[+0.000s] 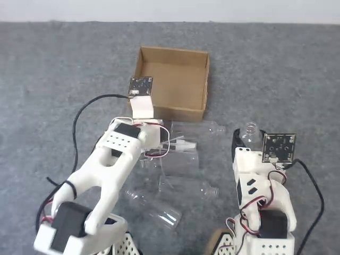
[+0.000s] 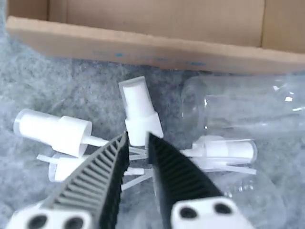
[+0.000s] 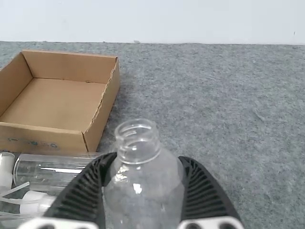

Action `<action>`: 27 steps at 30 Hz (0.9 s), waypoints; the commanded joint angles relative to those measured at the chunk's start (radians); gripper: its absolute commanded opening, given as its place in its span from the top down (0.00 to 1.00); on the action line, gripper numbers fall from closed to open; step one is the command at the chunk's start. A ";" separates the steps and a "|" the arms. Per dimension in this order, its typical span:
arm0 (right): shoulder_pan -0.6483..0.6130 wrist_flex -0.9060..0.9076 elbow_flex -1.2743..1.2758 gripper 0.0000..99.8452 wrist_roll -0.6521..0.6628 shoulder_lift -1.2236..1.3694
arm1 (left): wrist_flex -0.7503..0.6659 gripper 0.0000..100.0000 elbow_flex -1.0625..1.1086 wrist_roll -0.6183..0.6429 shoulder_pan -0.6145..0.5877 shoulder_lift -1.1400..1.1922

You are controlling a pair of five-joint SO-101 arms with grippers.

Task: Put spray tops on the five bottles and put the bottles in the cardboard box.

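The left arm (image 1: 106, 175) stretches forward from its base, wrist bent down so that the left gripper (image 2: 137, 142) points at the table, its jaws a narrow gap apart. The right arm (image 1: 260, 207) is folded close to its base, and the right gripper (image 3: 145, 161) clasps an upright bottle (image 3: 138, 138) between both jaws.

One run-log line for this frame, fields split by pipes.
left gripper: open, over a spray top | right gripper: shut on bottle, upright, neck uncapped | cardboard box: no bottles inside
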 commanded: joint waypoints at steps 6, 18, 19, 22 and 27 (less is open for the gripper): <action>0.005 -0.025 -0.008 0.99 -0.003 -0.013 | -0.032 0.78 -0.015 0.012 -0.009 -0.040; 0.005 -0.025 -0.008 0.99 -0.003 -0.013 | -0.051 0.89 -0.188 0.005 -0.060 0.253; 0.005 -0.025 -0.008 0.99 -0.003 -0.013 | -0.026 0.89 -0.208 0.005 -0.060 0.265; 0.005 -0.025 -0.008 0.99 -0.003 -0.013 | 0.003 0.91 -0.236 0.005 -0.063 0.285; 0.005 -0.025 -0.008 0.99 -0.003 -0.013 | 0.003 0.97 -0.239 0.005 -0.068 0.287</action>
